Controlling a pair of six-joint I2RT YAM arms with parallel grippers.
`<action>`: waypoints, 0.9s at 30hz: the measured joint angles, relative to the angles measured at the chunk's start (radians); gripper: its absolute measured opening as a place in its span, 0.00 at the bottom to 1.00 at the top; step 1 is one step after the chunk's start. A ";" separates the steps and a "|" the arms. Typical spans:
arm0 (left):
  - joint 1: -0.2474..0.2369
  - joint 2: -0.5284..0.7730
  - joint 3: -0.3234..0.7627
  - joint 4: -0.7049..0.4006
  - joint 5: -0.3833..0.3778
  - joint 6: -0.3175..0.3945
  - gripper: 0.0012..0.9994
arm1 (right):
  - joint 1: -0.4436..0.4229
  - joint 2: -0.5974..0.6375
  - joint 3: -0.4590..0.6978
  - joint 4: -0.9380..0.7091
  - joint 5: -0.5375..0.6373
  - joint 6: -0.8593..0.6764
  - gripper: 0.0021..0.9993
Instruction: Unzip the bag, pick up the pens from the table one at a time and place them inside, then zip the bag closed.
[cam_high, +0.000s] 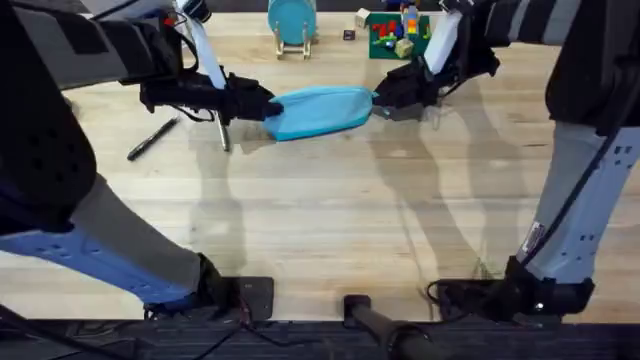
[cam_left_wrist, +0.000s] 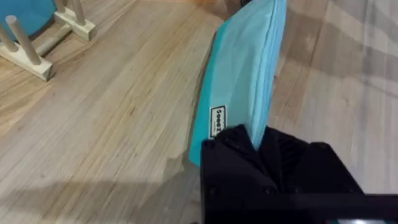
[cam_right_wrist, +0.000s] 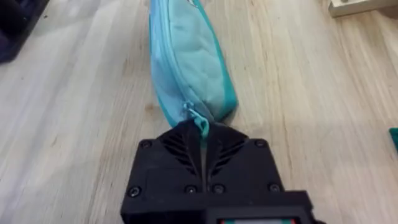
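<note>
The right gripper (cam_right_wrist: 202, 134) has its black fingers pressed together on the zipper pull (cam_right_wrist: 200, 121) at the near end of the bag (cam_right_wrist: 186, 62); the right wrist view shows the zipper line running away from the fingers along the pouch's top, apparently closed as far as can be seen. The left gripper (cam_left_wrist: 258, 146) is clamped on the opposite end of the bag, pinching the fabric; its wrist view adds a small white label (cam_left_wrist: 218, 121) beside the fingers. From overhead the bag (cam_high: 320, 110) lies on the table (cam_high: 330, 220) stretched between both grippers. Behind the left gripper (cam_high: 262, 104), a black pen (cam_high: 152, 139) lies on the table, and a silver-grey pen (cam_high: 222, 135) sits just under that arm's wrist.
</note>
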 joint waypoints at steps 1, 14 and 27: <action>0.000 0.000 0.000 0.000 0.000 0.000 0.04 | 0.000 0.000 0.000 0.000 0.000 0.000 0.03; 0.000 0.000 0.000 0.000 0.000 0.000 0.04 | -0.005 0.000 0.000 -0.050 0.000 0.000 0.03; 0.000 0.000 0.000 0.000 0.000 0.000 0.04 | -0.029 0.000 0.040 -0.236 -0.026 0.000 0.03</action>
